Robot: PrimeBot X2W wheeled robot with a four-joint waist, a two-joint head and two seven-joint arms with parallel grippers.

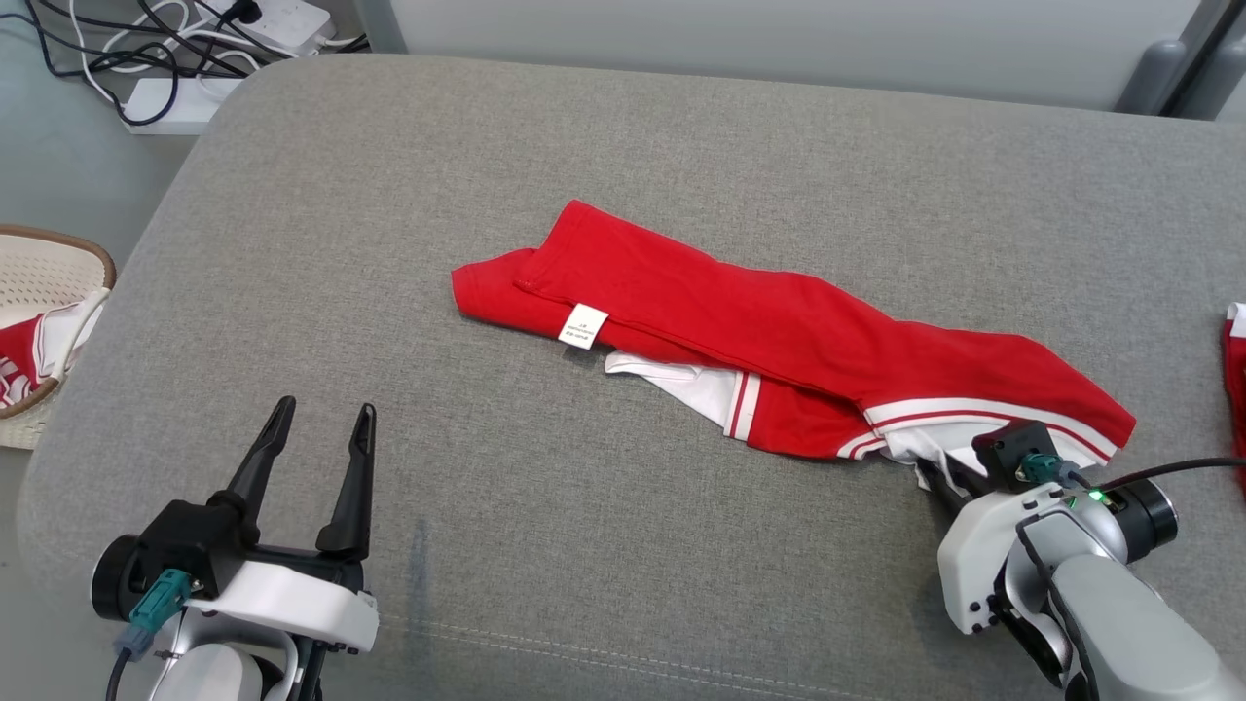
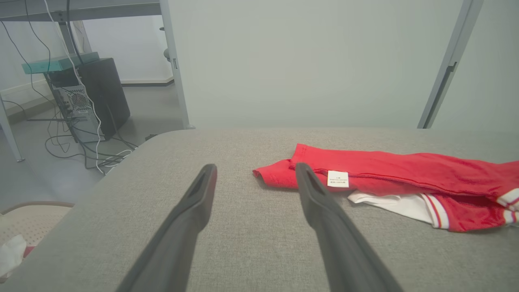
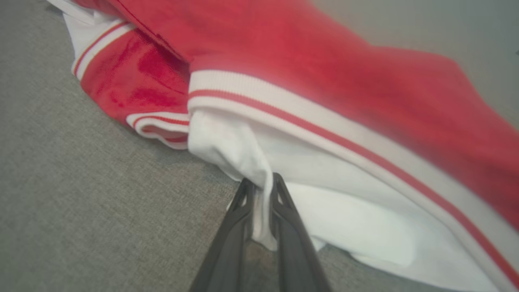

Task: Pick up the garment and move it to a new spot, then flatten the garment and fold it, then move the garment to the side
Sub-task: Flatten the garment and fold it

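A pale woven basket (image 1: 39, 255) of red-and-white cloth is cut off at the left edge, and another red cloth (image 1: 1236, 380) at the right. A crumpled red jersey garment (image 1: 779, 331) with white striped trim lies mid-way across the grey textured fabric worktop (image 1: 584, 146). The right gripper (image 3: 262, 188) is pinched on its white fold. The left gripper (image 1: 324, 414) hangs wide open and empty, well apart.

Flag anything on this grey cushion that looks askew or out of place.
The red garment lies bunched in a twisted strip, not flat. Its care label faces outward, so it may be inside out. White fabric spills from underneath, and the right hand pinches a fold of it.
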